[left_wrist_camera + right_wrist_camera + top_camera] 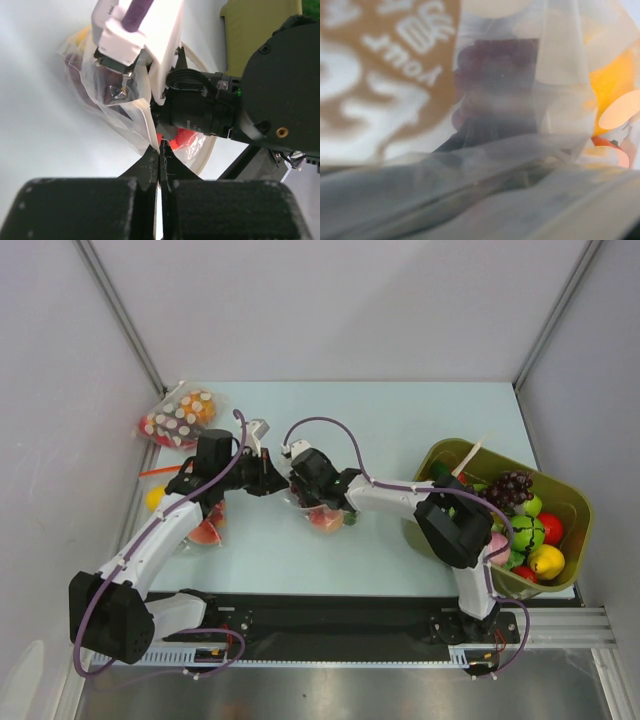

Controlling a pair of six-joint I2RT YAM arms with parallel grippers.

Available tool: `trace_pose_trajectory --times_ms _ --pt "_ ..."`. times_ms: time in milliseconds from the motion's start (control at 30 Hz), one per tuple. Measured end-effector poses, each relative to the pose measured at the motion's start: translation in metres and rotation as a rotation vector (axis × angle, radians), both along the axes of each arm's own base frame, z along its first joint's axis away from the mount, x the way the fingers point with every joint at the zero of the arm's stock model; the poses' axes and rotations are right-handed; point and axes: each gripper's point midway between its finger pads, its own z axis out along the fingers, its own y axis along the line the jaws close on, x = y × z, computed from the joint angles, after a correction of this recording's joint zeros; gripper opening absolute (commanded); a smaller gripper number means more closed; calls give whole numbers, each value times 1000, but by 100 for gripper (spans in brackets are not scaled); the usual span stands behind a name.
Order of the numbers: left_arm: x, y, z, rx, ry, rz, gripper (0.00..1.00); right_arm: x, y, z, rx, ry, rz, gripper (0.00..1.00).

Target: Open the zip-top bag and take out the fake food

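The left gripper [160, 159] is nearly closed, its two dark fingers pressed together on a thin edge of the zip-top bag [112, 107], with only a slit of clear film between them. From that pinch the plastic rises in crumpled folds toward the right gripper [299, 488], which sits right against the bag from the other side. Its white camera housing and black body fill the upper part of the left wrist view, but its fingertips are hidden by film, so I cannot tell whether it is clamped or parted.

In the top view the bag lies near the middle of the pale table [400, 420], directly under the two meeting grippers. A peach-coloured lump [325, 520] and a bit of green [350, 518] show through it.

The right wrist camera is pressed close to the plastic. Through it show a dark purple grape bunch [492, 80], an orange-yellow fruit [610, 82], white dots and a brown printed patch [385, 75] with white lettering, all blurred.

A dotted bag showing red and orange [180, 418] rests at the far left corner. Another small bag [207, 530] lies beside the left arm. An olive-green bin [578, 508] with assorted plastic fruit stands at the right edge, well apart from the grippers
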Motion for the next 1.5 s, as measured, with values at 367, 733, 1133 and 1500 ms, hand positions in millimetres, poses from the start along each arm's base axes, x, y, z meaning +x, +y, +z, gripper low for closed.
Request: trace_pose_trajectory --times_ms 367,733,1133,1500 --pt "-2 -2 4 -15 -5 -7 0 -26 -33 39 16 47 19 13" --pt "-4 -5 6 -30 -2 -25 0 -48 -43 112 243 26 41 11" --pt "-5 -6 7 -35 -3 -32 0 -81 -39 164 528 77 234 11" --pt "-8 -9 9 -51 5 -46 0 -105 -27 216 761 61 400 10"
